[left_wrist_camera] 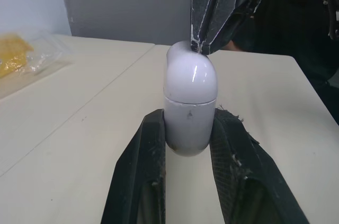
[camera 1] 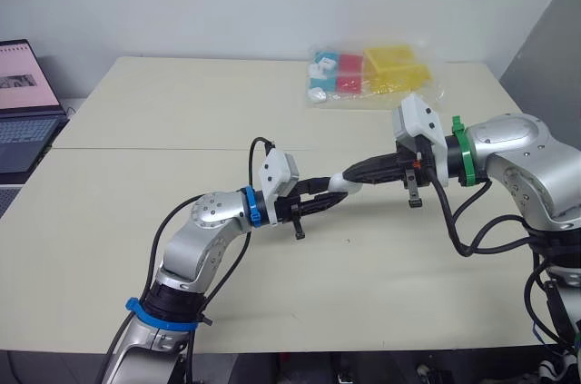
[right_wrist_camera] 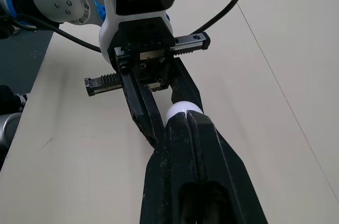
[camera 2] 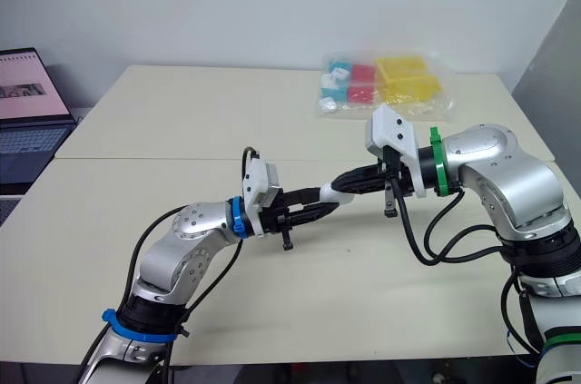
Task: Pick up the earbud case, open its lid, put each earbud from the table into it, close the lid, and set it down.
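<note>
Both arms reach inward and meet over the middle of the table (camera 1: 163, 103), forearms roughly level and pointing at each other. The left arm, bent at the elbow, comes in from the near-left corner, and the left hand (camera 1: 332, 194) has its two black fingers (left_wrist_camera: 151, 150) clamped on the lower body of the white earbud case (left_wrist_camera: 190, 105), one on each side. The case is held off the table surface, its rounded lid end sticking out past the fingertips. The seam between lid and body reads as a thin closed line. The right arm comes in from the right edge, and the right hand (right_wrist_camera: 183, 118) has its fingers drawn close together, their tips pressing against the top of the lid from the opposite direction. A clear bag of coloured items (camera 1: 372, 75) lies near the far edge towards the right, and an open laptop (camera 1: 18, 107) sits off the left edge.
</note>
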{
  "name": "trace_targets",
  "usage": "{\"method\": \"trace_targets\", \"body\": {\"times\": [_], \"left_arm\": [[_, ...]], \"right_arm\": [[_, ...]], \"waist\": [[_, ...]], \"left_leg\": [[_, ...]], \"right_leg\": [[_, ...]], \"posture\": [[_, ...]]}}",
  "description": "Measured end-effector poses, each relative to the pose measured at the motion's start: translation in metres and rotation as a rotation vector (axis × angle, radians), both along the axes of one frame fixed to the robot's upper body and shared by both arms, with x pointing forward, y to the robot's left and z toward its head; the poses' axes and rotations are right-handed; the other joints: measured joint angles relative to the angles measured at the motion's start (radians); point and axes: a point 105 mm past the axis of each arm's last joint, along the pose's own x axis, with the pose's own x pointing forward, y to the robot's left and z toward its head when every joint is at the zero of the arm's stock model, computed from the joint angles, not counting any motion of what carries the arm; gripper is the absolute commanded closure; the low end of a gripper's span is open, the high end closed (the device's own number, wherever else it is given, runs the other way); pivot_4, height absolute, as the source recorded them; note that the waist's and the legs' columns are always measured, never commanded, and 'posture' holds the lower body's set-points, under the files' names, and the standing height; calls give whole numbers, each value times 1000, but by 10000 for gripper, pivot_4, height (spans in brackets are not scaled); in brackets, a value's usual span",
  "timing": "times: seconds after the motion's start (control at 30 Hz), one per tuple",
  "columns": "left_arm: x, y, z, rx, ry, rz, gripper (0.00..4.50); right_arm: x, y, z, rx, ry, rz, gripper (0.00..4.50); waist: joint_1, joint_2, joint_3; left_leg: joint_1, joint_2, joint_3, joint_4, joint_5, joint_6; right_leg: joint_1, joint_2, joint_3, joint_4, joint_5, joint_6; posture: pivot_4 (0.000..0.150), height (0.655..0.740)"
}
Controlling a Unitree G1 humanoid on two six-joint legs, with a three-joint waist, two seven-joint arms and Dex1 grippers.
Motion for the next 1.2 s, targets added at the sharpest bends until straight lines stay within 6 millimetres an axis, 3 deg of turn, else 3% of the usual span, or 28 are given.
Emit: {"method": "trace_targets", "body": {"times": [0.1,0.27,0.33,0.53,0.63,0.77,1.13,1.17,1.2], "left_arm": [[0,0,-6,16,67,-5,37080],[0,7,-40,107,327,42,37080],[1,5,-51,118,442,74,37080],[2,17,-69,206,654,140,37080],[3,28,-80,240,717,173,37080],[5,27,-78,248,737,178,37080],[-1,41,-77,271,736,184,3195],[-3,44,-76,278,720,186,395],[-4,47,-76,286,704,192,395]], "right_arm": [[-2,-10,2,5,-13,-33,45000],[-11,-41,-23,-101,-55,-126,45000],[-18,-41,-35,-117,-51,-119,45000],[-26,-39,-40,-121,-78,-132,45000],[-30,-38,-45,-120,-78,-146,45000],[-31,-37,-46,-119,-83,-157,45000],[-32,-39,-49,-131,-89,-161,45000],[-33,-39,-48,-130,-94,-151,45000],[-33,-38,-48,-129,-96,-142,45000]], "waist": [[0,0,0],[4,0,0],[1,0,0],[-8,-1,0],[-7,-1,0],[-6,-1,0],[-7,-1,0],[-7,-1,0],[-9,-1,0]], "left_leg": [[0,0,0,0,0,0],[0,0,-1,0,0,0],[0,-1,0,0,0,0],[4,0,-2,0,0,0],[4,0,-2,0,0,0],[4,-1,-1,0,0,0],[5,0,-1,-1,0,0],[5,0,-1,-1,0,0],[6,0,-1,-1,0,0]], "right_leg": [[0,0,0,0,0,0],[1,-1,-1,-2,0,0],[1,-1,0,-1,0,1],[2,1,-1,2,0,1],[2,2,-1,2,0,0],[2,0,1,1,0,1],[3,0,0,1,0,0],[3,0,0,1,0,0],[3,0,1,2,0,0]], "posture": [[1500,7359],[1500,7359],[1500,7359],[1500,7359],[1500,7359],[1500,7359],[1500,7359],[1500,7359],[1500,7359]]}}
